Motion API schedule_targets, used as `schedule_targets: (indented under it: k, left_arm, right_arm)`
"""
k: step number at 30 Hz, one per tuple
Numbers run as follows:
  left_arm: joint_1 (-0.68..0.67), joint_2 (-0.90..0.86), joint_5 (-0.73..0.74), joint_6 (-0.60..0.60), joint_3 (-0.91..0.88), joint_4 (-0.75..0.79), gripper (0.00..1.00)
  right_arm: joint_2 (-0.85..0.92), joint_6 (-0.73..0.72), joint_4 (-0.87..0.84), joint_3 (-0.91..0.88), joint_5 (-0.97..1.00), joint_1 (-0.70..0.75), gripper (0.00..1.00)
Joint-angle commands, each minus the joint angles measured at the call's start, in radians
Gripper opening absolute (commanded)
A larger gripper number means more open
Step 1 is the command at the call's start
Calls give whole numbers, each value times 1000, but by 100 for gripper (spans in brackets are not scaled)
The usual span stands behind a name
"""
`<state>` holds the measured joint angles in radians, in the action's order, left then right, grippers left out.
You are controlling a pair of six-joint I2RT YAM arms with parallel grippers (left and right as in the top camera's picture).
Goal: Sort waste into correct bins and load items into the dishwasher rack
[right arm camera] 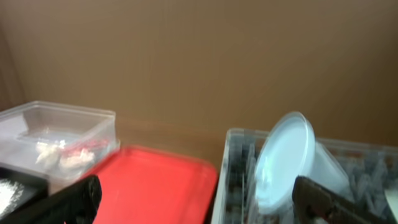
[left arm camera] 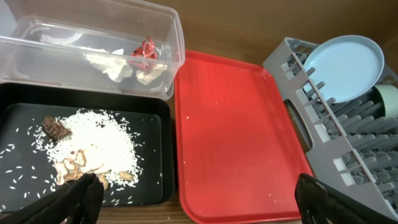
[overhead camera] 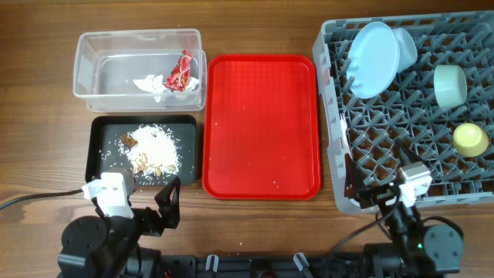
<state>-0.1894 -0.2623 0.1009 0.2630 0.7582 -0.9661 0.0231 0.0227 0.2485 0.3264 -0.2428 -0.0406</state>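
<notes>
Both spread empty, left claw (left arm camera: 196, 190) and right claw (right arm camera: 194, 190) flank the red tray's (overhead camera: 261, 123) near edge; dishwasher rack (overhead camera: 337, 166) lies right, nearer the right claw.

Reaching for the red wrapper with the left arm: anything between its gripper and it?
Yes. The black tray with food scraps lies between the left gripper and the clear tub, whose near wall fronts the red wrapper. From above, nothing visible covers it.

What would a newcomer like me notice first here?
The bright red tray in the middle stands out first. Right of it sits a big grey rack holding a pale blue plate and a yellow cup; left of it, a clear tub with a red wrapper and a black tray of white scraps.
</notes>
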Motion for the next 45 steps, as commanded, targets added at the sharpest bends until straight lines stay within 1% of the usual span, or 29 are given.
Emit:
schedule_targets:
  k: [1, 3, 4, 5, 6, 9, 34, 36, 38, 41, 45]
  left_arm:
    - [-4, 9, -13, -17, -3, 0, 100]
    - [-4, 9, -13, -17, -3, 0, 100]
    - [-4, 9, -13, -17, -3, 1, 100]
    - [-4, 9, -13, -17, -3, 1, 100]
    - [-4, 9, -13, -17, -3, 1, 100]
    - [-4, 9, -13, -17, -3, 0, 100]
    - [-4, 9, -13, -17, -3, 1, 100]
    - [-4, 10, -12, -16, -3, -18, 100]
    - [16, 16, -51, -24, -16, -29, 100]
    - [91, 55, -50, -23, -105, 35, 100]
    - [141, 175, -49, -15, -332, 274, 100]
  right_arm:
    - [-18, 4, -203, -136, 19, -6, 100]
    - [-20, 3, -348, -223, 56, -6, 100]
    - [-20, 4, -401, -267, 55, -6, 100]
    - [-20, 4, -418, -302, 56, -6, 100]
    - [-20, 3, -403, -323, 58, -6, 100]
    - [-19, 2, -262, -321, 71, -6, 100]
    - [-19, 3, -262, -321, 70, -6, 100]
    - [-19, 3, -262, -321, 70, -6, 100]
    - [-18, 3, -262, -321, 70, -6, 100]
    - [-18, 3, -262, -321, 70, -6, 100]
    - [-19, 3, -262, -321, 70, -6, 100]
